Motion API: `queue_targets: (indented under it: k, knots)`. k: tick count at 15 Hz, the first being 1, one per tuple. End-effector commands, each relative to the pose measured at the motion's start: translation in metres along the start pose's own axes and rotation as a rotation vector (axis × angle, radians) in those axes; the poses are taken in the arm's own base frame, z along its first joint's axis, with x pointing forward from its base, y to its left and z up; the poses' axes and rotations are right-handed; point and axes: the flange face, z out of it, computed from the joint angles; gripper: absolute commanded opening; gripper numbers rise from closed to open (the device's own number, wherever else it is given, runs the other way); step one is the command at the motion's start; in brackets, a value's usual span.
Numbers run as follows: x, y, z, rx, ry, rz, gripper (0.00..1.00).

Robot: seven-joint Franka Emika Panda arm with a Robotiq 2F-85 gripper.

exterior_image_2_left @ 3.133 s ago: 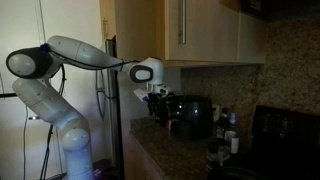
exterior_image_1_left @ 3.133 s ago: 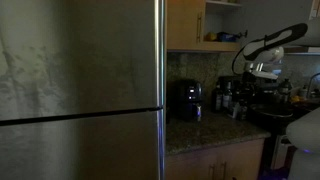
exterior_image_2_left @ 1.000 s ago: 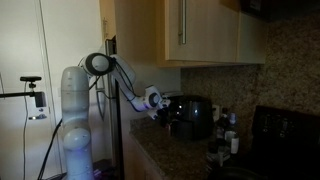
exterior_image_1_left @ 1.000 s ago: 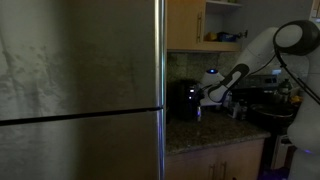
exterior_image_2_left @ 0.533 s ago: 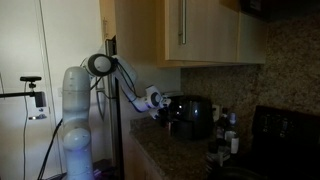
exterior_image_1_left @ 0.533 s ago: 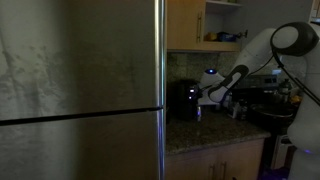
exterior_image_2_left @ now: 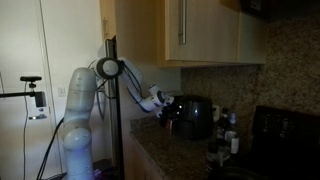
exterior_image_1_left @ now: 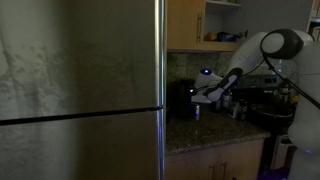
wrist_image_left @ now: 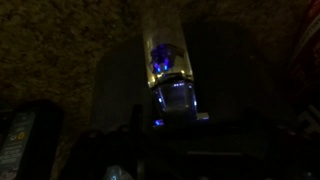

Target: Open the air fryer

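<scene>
The air fryer [exterior_image_1_left: 184,100] is a small black box on the granite counter against the backsplash; it shows in both exterior views [exterior_image_2_left: 194,116]. My gripper [exterior_image_1_left: 199,96] is at its front face, at handle height, and is still moving in on it [exterior_image_2_left: 166,106]. The jaws are fully open. The wrist view is almost black. It shows a pale upright shape with a blue light [wrist_image_left: 165,70] in the middle, with speckled granite around it, a dark labelled thing at the left and something red at the right. The gripper's fingers do not show clearly there.
A huge steel fridge [exterior_image_1_left: 80,90] fills one side next to the fryer. Wooden cabinets [exterior_image_2_left: 190,30] hang above. Bottles and dark appliances [exterior_image_1_left: 238,98] crowd the counter beyond the fryer, with a dark stove [exterior_image_2_left: 285,130] further along. The counter edge [exterior_image_1_left: 215,135] runs in front.
The arm has folded lower and pushed the gripper closer in towards the air fryer's front. The fryer itself looks unchanged.
</scene>
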Motion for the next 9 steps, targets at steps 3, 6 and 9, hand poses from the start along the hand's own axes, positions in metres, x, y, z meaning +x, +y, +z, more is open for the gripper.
queue_targets:
  k: [3, 6, 9]
  knots:
    - [0.017, -0.010, 0.044, -0.020, 0.034, 0.082, 1.00]
    - [0.020, -0.009, 0.050, -0.016, 0.090, 0.074, 1.00]
    - [0.020, -0.006, 0.049, 0.006, 0.163, 0.070, 1.00]
